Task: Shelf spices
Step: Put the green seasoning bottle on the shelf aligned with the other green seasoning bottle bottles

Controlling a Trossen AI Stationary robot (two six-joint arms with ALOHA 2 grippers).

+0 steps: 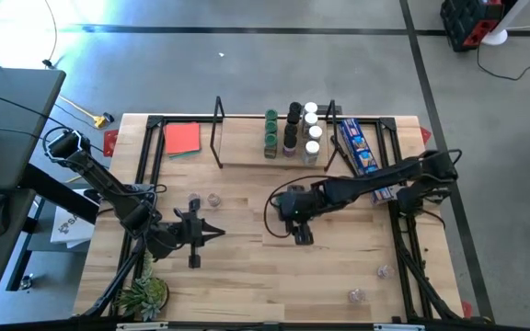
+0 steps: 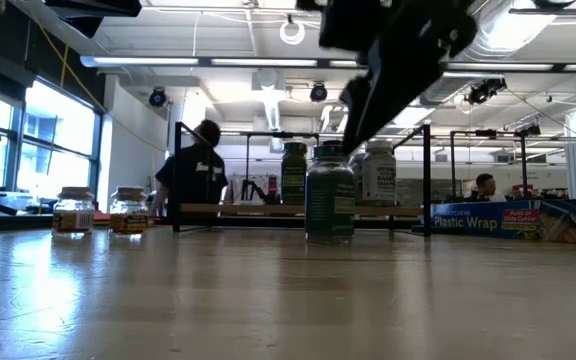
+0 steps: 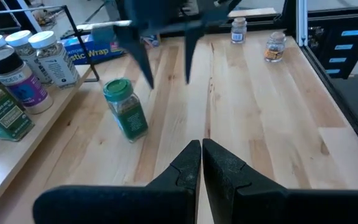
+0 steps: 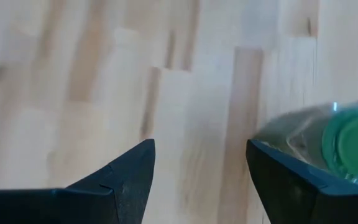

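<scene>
Green-lidded jar (image 3: 125, 109) beside right gripper (image 4: 199, 163) (jaws wide, empty), left gripper (image 3: 201, 155) closed.

You have a pale wood table (image 1: 247, 267) with smooth, faintly glossy planks, light-wood shelf (image 1: 247, 152) with thin black metal uprights, clear glossy green-lidded jar (image 3: 125, 109), matt dark right gripper (image 4: 201, 163), glossy printed blue box (image 2: 488, 219).

Green-lidded jar (image 2: 329, 203) stands upright before shelf (image 2: 298, 210).
</scene>
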